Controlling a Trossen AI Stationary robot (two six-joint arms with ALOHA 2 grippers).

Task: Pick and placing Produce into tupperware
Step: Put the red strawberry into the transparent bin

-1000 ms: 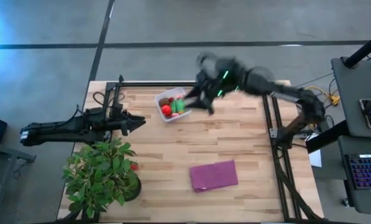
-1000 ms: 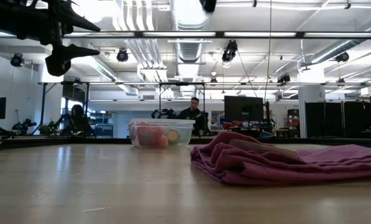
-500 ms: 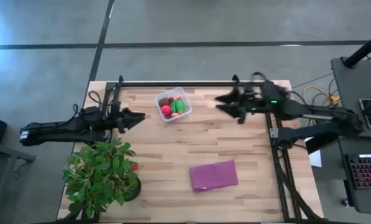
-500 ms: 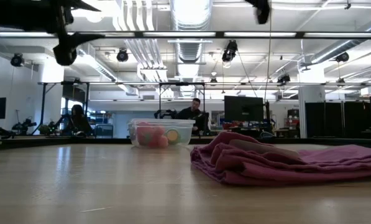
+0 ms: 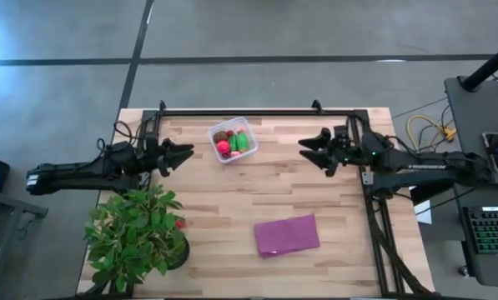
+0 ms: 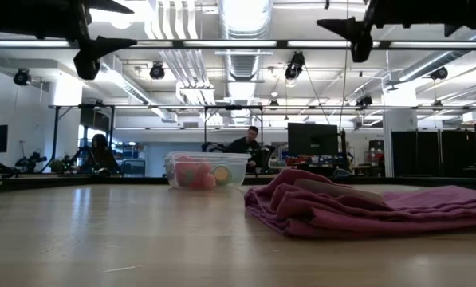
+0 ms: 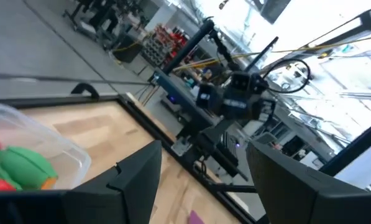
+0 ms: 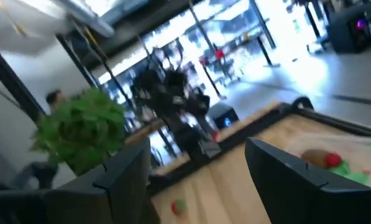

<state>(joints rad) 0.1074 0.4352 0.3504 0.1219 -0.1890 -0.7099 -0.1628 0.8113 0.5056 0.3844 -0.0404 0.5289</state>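
Observation:
The clear square tupperware point(image 5: 233, 141) stands on the table near its far edge. It holds green, red, pink and brown produce point(image 5: 232, 143), and it also shows in the low view point(image 6: 207, 170). A green piece point(image 7: 20, 167) shows through its wall in the left wrist view. One small red piece point(image 5: 180, 222) lies by the plant, and it shows too in the right wrist view point(image 8: 178, 204). My left gripper point(image 5: 188, 153) hovers open to the left of the tupperware, pointing at it. My right gripper point(image 5: 304, 150) hovers open to its right, well apart from it. Both are high above the table.
A crumpled purple cloth point(image 5: 287, 235) lies toward the near right of the table. A leafy potted plant point(image 5: 136, 233) stands at the near left corner. A black frame rail point(image 5: 257, 112) runs along the far edge. People sit in the room beyond point(image 6: 249, 143).
My right gripper has swung from beside the tupperware toward the table's right edge, its arm pulling back and sinking. My left gripper has drifted slightly toward the far edge. The produce and tupperware have stayed put.

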